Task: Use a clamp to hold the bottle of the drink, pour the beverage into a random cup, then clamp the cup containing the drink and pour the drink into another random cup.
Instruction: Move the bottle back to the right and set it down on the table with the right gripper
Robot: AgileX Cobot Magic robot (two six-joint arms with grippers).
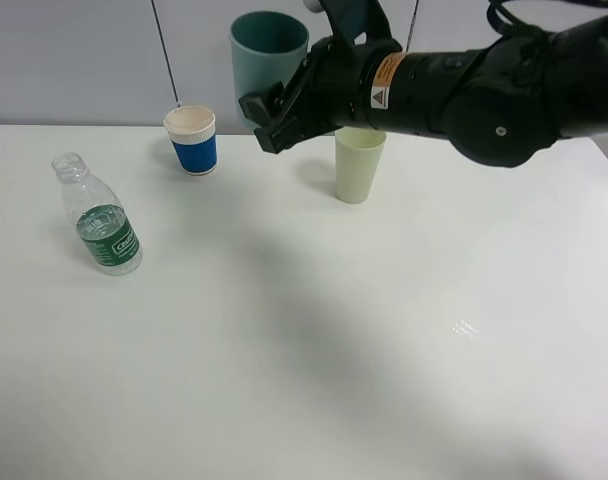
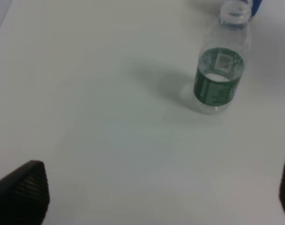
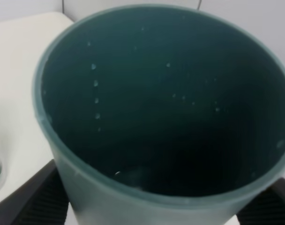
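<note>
My right gripper [image 1: 272, 122] is shut on a teal cup [image 1: 269, 52] and holds it upright above the table's back, between the blue cup and the pale cup. In the right wrist view the teal cup [image 3: 161, 108] fills the frame, with droplets on its inner wall and the fingers [image 3: 37, 199] on either side. A clear bottle with a green label [image 1: 101, 217], uncapped, stands at the left. A blue paper cup [image 1: 192, 140] and a pale yellow-green cup [image 1: 359, 165] stand at the back. My left gripper [image 2: 154, 199] is open, short of the bottle [image 2: 220, 70].
The white table [image 1: 314, 340] spreads out in front of the cups. The right arm [image 1: 484, 85] reaches in from the right above the pale cup. A grey wall [image 1: 74, 60] stands behind the table.
</note>
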